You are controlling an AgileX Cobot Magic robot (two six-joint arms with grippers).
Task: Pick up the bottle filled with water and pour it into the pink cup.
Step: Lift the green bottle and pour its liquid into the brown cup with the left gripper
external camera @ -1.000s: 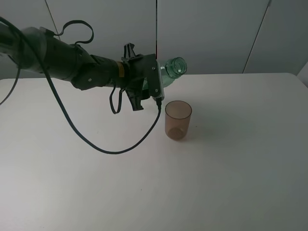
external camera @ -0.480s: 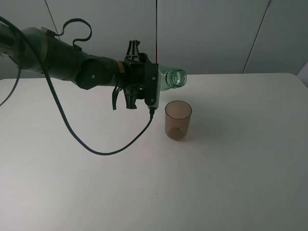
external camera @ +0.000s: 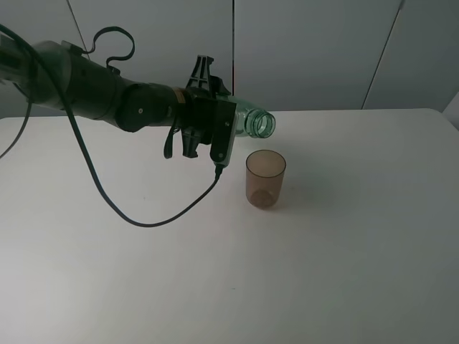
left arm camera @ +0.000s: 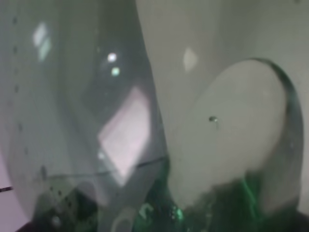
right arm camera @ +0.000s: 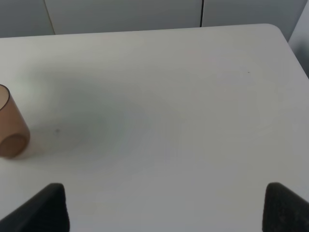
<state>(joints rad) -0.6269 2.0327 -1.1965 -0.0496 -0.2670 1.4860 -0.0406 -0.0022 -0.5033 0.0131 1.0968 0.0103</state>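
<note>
1 bottle [external camera: 255, 121], neck tipped slightly down, grasped in left hand [external camera: 213, 123] | 1 pink cup [external camera: 265, 178] upright on tabletop [external camera: 344, 251], below and just beyond that hand | right hand [right arm camera: 164, 209] released, fingertips wide apart

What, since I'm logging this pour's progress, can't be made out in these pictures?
Water level in the green-tinted transparent plastic bottle: the left wrist view is a close blur, and the exterior high view shows only its neck past the left hand.
Any stream or water in the brownish-pink translucent plastic cup: too faint to tell.
Right hand: only two dark fingertips, cut off by the right wrist view's edge.
</note>
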